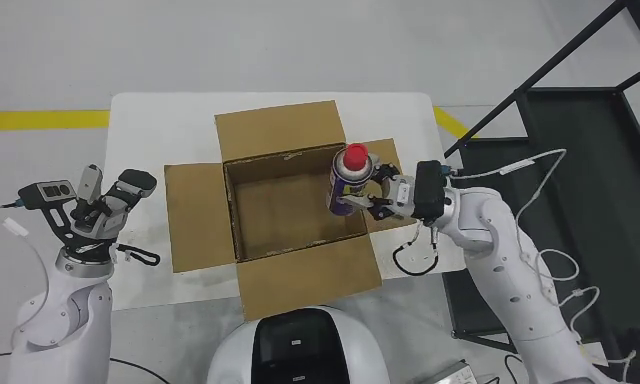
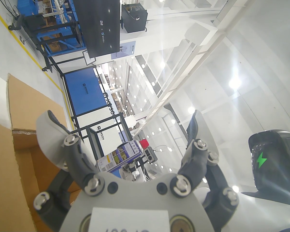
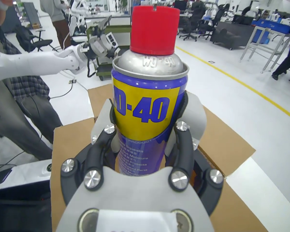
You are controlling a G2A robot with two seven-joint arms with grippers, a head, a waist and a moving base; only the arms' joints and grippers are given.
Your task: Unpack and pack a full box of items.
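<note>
An open cardboard box (image 1: 280,246) stands mid-table with its four flaps spread; the part of its inside I can see holds nothing. A blue and yellow spray can (image 1: 350,180) with a red cap is held upright over the box's right inner edge by my right gripper (image 1: 372,197), which is shut on its body. In the right wrist view the spray can (image 3: 146,102) stands between the fingers (image 3: 195,119) above the box (image 3: 222,146). My left gripper (image 1: 128,189) hangs open and holds nothing, out past the box's left flap; in the left wrist view the left gripper (image 2: 120,131) points up toward the ceiling.
The white table (image 1: 160,134) has bare room behind and left of the box. A black metal rack (image 1: 560,134) stands close off the table's right side. A loose black cable (image 1: 412,259) hangs under my right wrist.
</note>
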